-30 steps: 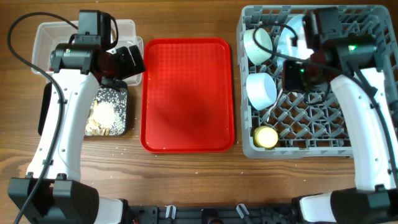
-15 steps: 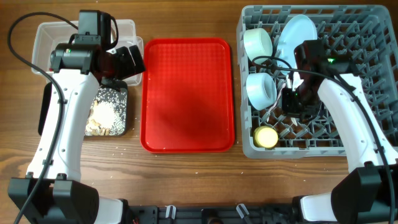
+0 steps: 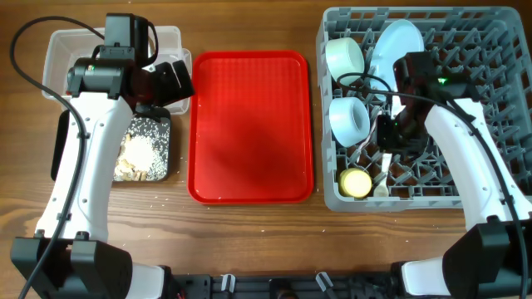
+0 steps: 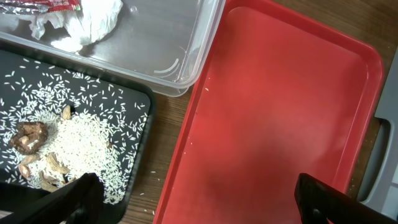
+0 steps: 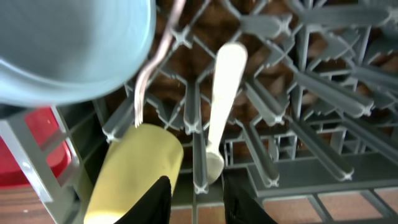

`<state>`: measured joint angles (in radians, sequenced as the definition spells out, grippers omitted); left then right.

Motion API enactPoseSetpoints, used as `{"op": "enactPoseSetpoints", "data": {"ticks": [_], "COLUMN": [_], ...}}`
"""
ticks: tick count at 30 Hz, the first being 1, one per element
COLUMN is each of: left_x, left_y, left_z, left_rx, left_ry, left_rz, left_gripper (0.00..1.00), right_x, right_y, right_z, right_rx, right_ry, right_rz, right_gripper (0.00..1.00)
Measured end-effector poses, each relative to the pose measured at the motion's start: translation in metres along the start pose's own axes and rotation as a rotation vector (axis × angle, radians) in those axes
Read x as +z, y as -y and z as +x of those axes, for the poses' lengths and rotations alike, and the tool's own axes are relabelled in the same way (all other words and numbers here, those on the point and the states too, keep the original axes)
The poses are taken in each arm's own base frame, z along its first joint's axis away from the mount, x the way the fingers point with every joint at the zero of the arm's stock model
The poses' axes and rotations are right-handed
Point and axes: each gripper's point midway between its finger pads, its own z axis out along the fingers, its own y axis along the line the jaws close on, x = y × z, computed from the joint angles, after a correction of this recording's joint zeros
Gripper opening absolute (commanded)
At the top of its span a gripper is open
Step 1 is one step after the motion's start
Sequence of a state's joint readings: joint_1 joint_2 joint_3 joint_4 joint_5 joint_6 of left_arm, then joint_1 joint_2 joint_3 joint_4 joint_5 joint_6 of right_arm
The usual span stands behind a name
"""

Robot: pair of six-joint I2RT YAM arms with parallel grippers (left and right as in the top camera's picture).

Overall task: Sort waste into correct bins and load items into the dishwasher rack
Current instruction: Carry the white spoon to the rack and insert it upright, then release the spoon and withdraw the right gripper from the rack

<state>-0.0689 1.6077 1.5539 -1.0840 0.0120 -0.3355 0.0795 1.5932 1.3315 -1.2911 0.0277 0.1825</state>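
The grey dishwasher rack (image 3: 482,100) holds the light blue plate (image 3: 397,46), pale green bowl (image 3: 345,58), light blue bowl (image 3: 349,119) and yellow cup (image 3: 356,182). The white spoon (image 3: 385,173) lies among the pegs beside the cup, also in the right wrist view (image 5: 224,93). My right gripper (image 3: 389,137) is open and empty just above the spoon (image 5: 199,199). My left gripper (image 3: 174,79) is open wide and empty (image 4: 199,205). It hovers between the black tray of rice scraps (image 4: 81,130) and the clear tub (image 4: 155,43), which holds crumpled paper (image 4: 87,18) and a red packet (image 4: 50,5).
The flat red serving tray (image 3: 251,124) lies bare between the bins and the rack. A few rice grains lie on the wood by the black tray (image 3: 166,184). A thin pale utensil, perhaps the fork (image 5: 146,81), sits under the light blue bowl (image 5: 74,43).
My right arm came down from the rack's back to its front middle. The white spoon has left the gripper and now lies by the yellow cup. The left arm has not moved.
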Motion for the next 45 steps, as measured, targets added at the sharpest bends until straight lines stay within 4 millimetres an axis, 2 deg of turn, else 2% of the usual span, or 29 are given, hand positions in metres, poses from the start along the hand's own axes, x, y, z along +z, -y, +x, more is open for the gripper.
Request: {"op": "enactPoseSetpoints", "data": {"ticks": [4,6,8,10,11,12,14,15,16,19,22,25,28,37,45], "left_x": [0.0,0.0,0.0,0.0,0.0,0.0,0.0,0.0,0.0,0.0,0.0,0.0,0.0,0.0,0.0], "left_y": [0.0,0.0,0.0,0.0,0.0,0.0,0.0,0.0,0.0,0.0,0.0,0.0,0.0,0.0,0.0], "left_z": [0.0,0.0,0.0,0.0,0.0,0.0,0.0,0.0,0.0,0.0,0.0,0.0,0.0,0.0,0.0], "left_rx": [0.0,0.0,0.0,0.0,0.0,0.0,0.0,0.0,0.0,0.0,0.0,0.0,0.0,0.0,0.0], "left_ry": [0.0,0.0,0.0,0.0,0.0,0.0,0.0,0.0,0.0,0.0,0.0,0.0,0.0,0.0,0.0], "left_rz": [0.0,0.0,0.0,0.0,0.0,0.0,0.0,0.0,0.0,0.0,0.0,0.0,0.0,0.0,0.0], "left_gripper": [1.0,1.0,1.0,1.0,1.0,1.0,1.0,1.0,1.0,1.0,1.0,1.0,1.0,1.0,1.0], "right_x": [-0.002,-0.012,-0.027,-0.048,-0.069,-0.088,-0.114,-0.131,-0.144,-0.186,-0.215,-0.227,-0.229,-0.228,-0.238], "right_y": [-0.002,-0.009,-0.02,-0.032,-0.04,-0.045,-0.049,-0.052,-0.053,-0.056,-0.059,-0.059,-0.059,-0.059,-0.058], "right_z": [-0.005,-0.013,-0.024,-0.037,-0.045,-0.047,-0.049,-0.05,-0.049,-0.034,-0.015,-0.004,-0.002,-0.004,-0.015], "right_rx": [-0.008,-0.03,-0.069,-0.111,-0.14,-0.155,-0.176,-0.185,-0.194,-0.22,-0.249,-0.255,-0.248,-0.238,-0.289], "right_ry": [0.019,0.051,0.097,0.171,0.244,0.302,0.38,0.435,0.474,0.6,0.682,0.717,0.72,0.72,0.794], "right_rz": [-0.012,-0.052,-0.108,-0.169,-0.208,-0.237,-0.273,-0.294,-0.308,-0.363,-0.407,-0.43,-0.437,-0.432,-0.406], "right_gripper": [0.31,0.47,0.55,0.57,0.58,0.58,0.6,0.82,1.0,1.0,1.0,1.0,1.0,1.0,0.99]}}
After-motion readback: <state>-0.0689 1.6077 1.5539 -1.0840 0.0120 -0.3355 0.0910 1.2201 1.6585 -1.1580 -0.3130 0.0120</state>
